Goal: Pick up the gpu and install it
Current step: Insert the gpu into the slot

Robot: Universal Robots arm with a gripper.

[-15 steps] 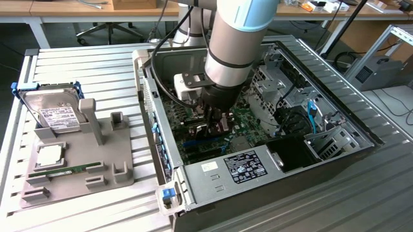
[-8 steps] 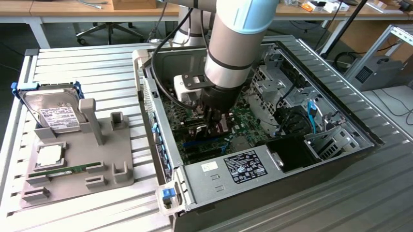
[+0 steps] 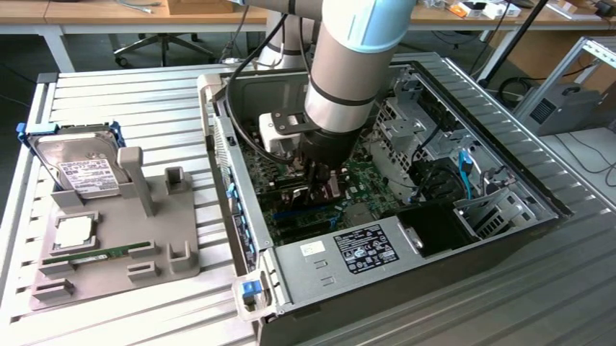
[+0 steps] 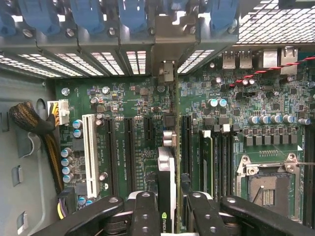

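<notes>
wrist view: the gpu (image 4: 166,167) is seen edge-on, standing on its long edge over the motherboard (image 4: 133,108). it sits among the black expansion slots (image 4: 129,147), well apart from the cpu socket (image 4: 266,184). whether its lower edge touches a slot cannot be told.

claw (image 4: 171,196): closed at a middling width on the gpu, one finger against each flat face at the end away from the bracket.

handling, as judged: a light, stiff card, but fragile. the board and its connector edge would not take bending or side load. the smooth black face may slip under the pads. the flat faces, clear of the connector edge, are the sound place to hold it, and that is where the claw has it.

orientation: the long axis runs from the claw toward the slot wall with blue latches (image 4: 133,14). the silver bracket end leads that way, and the faces stand upright.

surroundings: in the exterior view the arm reaches down into the open computer case (image 3: 500,144) lying on the bench (image 3: 125,94). on the exterior view's left a grey fixture (image 3: 125,245) carries a hard drive (image 3: 82,169) and a memory stick (image 3: 101,252).
</notes>
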